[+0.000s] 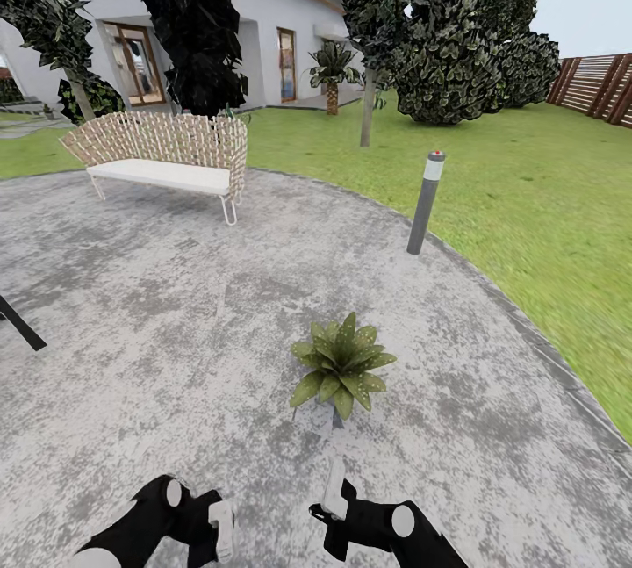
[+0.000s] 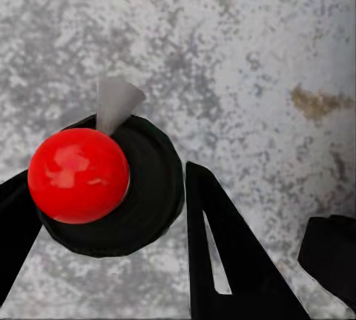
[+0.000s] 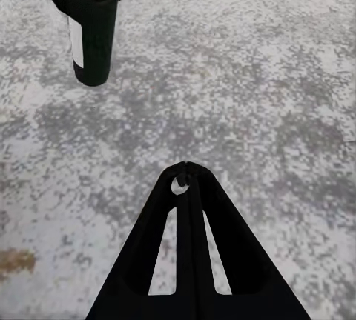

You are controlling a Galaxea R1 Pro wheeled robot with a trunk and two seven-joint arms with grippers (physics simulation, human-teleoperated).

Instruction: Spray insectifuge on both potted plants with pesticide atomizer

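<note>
Black, red-capped pesticide atomizer [image 2: 104, 187] sits pinched between the left gripper [image 2: 104, 209] fingers above the grey mottled patio [image 1: 158, 331]. One potted plant [image 1: 341, 364] stands just ahead. The right gripper [image 3: 187, 179] is pressed together, empty.

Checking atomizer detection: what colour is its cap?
Bright red cap on a black atomizer body, clearest in the left wrist view.
</note>
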